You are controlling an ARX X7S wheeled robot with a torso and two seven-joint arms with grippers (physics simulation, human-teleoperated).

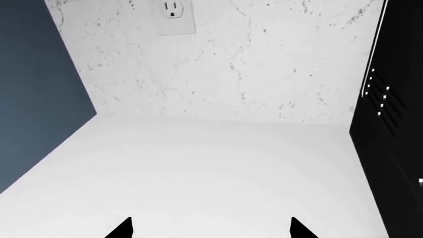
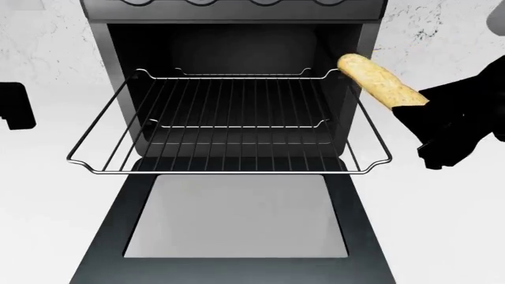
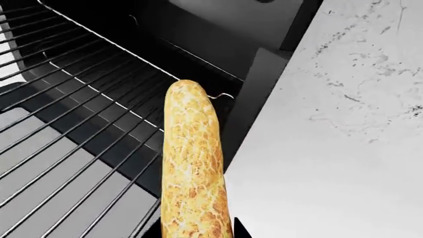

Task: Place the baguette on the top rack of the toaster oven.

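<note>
The black toaster oven (image 2: 236, 35) stands open with its grey-windowed door (image 2: 236, 216) dropped flat. The top rack (image 2: 229, 127), a chrome wire shelf, is pulled out over the door; the lower rack (image 2: 236, 125) shows behind it inside the cavity. My right gripper (image 2: 410, 109) is shut on the baguette (image 2: 379, 80), held in the air at the rack's right rear corner, its free end pointing up-left toward the cavity. In the right wrist view the baguette (image 3: 191, 163) hangs beside the rack's edge (image 3: 79, 129). My left gripper (image 1: 210, 229) is open and empty, left of the oven (image 2: 16, 105).
White counter (image 2: 450, 225) surrounds the oven, with a speckled white wall (image 2: 442, 29) behind. The left wrist view shows an outlet (image 1: 173, 15) on the wall, a blue-grey side panel (image 1: 33, 74) and the oven's black side (image 1: 396, 124).
</note>
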